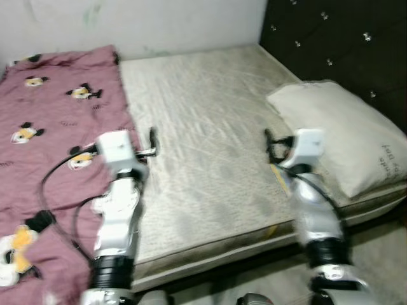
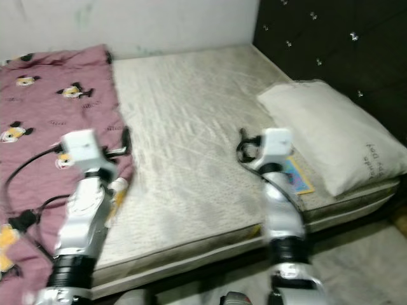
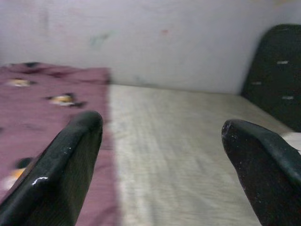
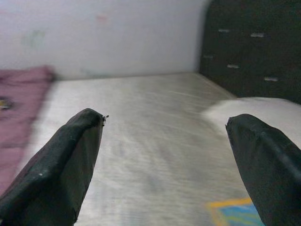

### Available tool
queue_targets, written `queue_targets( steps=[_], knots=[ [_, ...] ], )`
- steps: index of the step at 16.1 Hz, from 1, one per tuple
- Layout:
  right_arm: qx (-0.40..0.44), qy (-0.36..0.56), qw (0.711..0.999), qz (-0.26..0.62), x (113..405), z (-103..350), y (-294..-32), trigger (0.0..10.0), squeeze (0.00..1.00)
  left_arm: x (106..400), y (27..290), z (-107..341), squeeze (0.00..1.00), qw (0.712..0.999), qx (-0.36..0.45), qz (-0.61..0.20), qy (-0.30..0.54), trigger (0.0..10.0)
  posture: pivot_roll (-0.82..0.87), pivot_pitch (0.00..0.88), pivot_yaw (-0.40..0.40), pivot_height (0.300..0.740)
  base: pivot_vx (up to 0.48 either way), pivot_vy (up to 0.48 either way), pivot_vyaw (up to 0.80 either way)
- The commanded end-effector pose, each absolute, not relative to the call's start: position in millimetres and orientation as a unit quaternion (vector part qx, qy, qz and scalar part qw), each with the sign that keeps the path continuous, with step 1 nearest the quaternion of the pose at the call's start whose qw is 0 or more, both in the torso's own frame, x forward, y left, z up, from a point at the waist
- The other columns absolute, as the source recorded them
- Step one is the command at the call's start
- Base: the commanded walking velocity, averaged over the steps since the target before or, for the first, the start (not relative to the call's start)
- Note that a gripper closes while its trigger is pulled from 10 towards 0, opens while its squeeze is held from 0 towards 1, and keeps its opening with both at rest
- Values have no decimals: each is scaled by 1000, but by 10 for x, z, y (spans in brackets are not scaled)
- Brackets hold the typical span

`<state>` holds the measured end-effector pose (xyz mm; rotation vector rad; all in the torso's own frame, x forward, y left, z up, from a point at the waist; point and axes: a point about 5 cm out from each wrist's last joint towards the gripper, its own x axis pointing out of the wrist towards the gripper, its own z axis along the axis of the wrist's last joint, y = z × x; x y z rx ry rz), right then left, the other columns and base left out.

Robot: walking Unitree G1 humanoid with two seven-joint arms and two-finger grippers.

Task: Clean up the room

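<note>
Maroon blanket [image 1: 57,127] lies beside the left gripper [image 3: 160,155]; pillow [image 1: 343,136] beside the right gripper [image 4: 164,160]; both wide apart, empty, over mattress [image 1: 203,140].

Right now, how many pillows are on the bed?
1. The white pillow lies at the right end of the mattress, against the dark headboard. Another could be hidden under the pink blanket on the left.

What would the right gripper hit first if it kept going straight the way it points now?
Likely nothing close: the right gripper, fingers open, points across bare mattress toward the far wall. The pillow lies off to its side. Depth is uncertain.
</note>
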<state>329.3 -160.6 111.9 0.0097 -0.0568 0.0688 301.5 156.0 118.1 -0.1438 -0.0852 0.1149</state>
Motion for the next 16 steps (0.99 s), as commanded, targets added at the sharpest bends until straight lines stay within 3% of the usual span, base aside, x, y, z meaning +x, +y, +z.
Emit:
queue_targets(
  steps=[1,5,10,12,16],
  knots=[
    [3,-30,999,23,3296,1148,-1697,10000,0,3036,1488,1224,0,995,-78,45,-53,10000,-58,0,38,740,0,0,0],
    [-4,-33,999,24,3300,1156,-1699,10000,0,3034,1478,1212,0,995,-76,46,-47,10000,-58,0,40,740,0,0,0],
    [-13,-36,999,31,3297,1162,-1682,10000,0,3044,1481,1221,0,995,-77,45,-50,10000,-58,0,39,740,0,0,769],
    [-8,-35,999,31,3298,1157,-1684,10000,0,3042,1477,1219,0,995,-77,43,-50,10000,-58,0,37,740,0,321,613],
    [-8,-35,999,30,3306,1163,-1691,10000,0,3043,1470,1214,0,995,-81,42,-48,10000,-58,0,36,740,0,455,0]
  ],
)
